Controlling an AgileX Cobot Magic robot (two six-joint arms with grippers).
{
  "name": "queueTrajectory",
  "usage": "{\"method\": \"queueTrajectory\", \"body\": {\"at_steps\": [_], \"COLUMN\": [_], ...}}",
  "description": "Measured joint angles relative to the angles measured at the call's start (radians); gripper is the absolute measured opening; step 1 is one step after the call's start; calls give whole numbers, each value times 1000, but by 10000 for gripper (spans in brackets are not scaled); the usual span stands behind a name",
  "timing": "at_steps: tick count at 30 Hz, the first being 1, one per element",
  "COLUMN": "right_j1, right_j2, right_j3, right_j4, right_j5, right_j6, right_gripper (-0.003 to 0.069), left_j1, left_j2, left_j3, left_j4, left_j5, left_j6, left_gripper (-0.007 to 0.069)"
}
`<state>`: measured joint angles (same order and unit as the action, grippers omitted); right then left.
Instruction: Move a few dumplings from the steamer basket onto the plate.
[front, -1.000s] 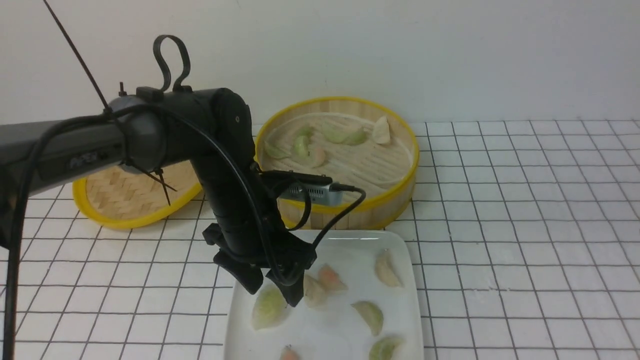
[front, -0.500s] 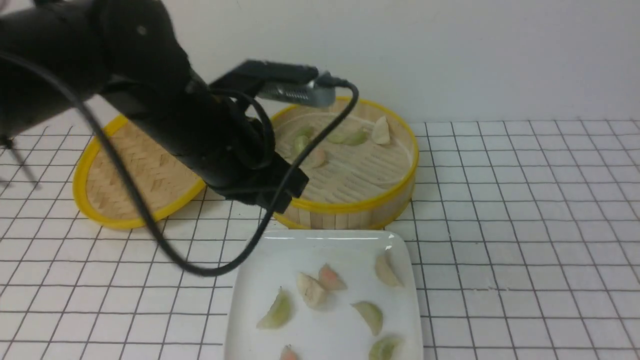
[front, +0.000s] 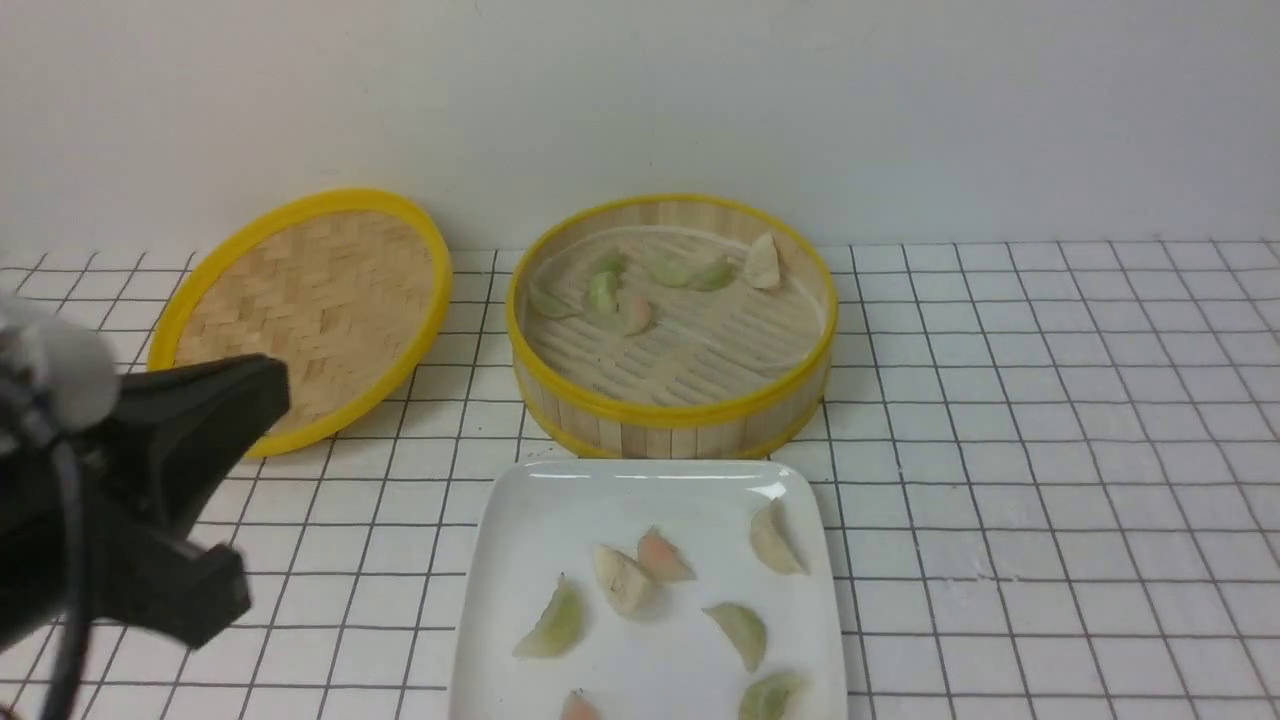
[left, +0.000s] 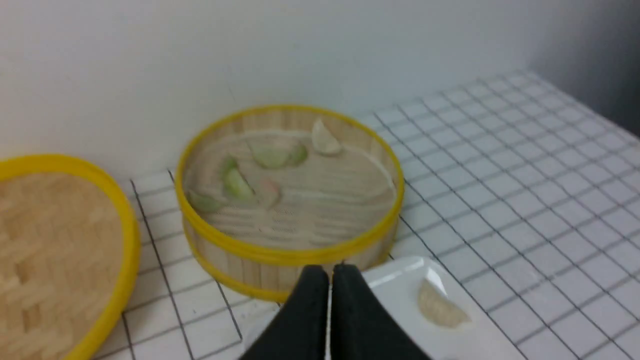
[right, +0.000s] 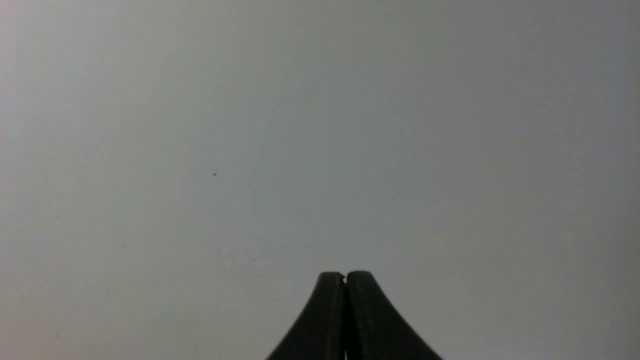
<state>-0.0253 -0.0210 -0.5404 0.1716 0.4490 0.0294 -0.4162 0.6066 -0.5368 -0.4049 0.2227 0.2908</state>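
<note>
The steamer basket stands at the back centre and holds several dumplings, green, pink and one cream. The white plate lies just in front of it with several dumplings spread on it. My left arm is blurred at the lower left of the front view, away from the plate. In the left wrist view my left gripper is shut and empty, pointing at the steamer basket and the plate. My right gripper is shut and empty, facing a blank grey surface.
The flat woven yellow-rimmed lid lies tilted to the left of the steamer, and it also shows in the left wrist view. A white wall runs behind the gridded table.
My left arm has lifted off the plate, leaving a green dumpling there, and has swung back to the lower left. The lid is now mostly uncovered.
</note>
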Motion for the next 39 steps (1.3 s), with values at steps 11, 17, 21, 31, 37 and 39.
{"method": "queueTrajectory", "body": {"at_steps": [11, 17, 21, 31, 37, 39], "right_j1": [0, 0, 0, 0, 0, 0], "right_j2": [0, 0, 0, 0, 0, 0], "right_j3": [4, 4, 4, 4, 6, 8], "right_j4": [0, 0, 0, 0, 0, 0], "right_j5": [-9, -9, -9, -9, -9, -8], "right_j6": [0, 0, 0, 0, 0, 0], "right_gripper": [-10, -10, -10, -10, -10, -10], "left_j1": [0, 0, 0, 4, 163, 241], "left_j2": [-227, -227, -227, -255, -406, -460], "left_j3": [127, 127, 127, 144, 326, 405], "left_j4": [-36, -38, -38, 46, 214, 245], "left_j5": [-70, -70, -70, -71, -76, -76], "left_j6": [-1, -1, -1, 1, -107, -147], "left_gripper": [-6, -6, -6, -6, -6, -6]}}
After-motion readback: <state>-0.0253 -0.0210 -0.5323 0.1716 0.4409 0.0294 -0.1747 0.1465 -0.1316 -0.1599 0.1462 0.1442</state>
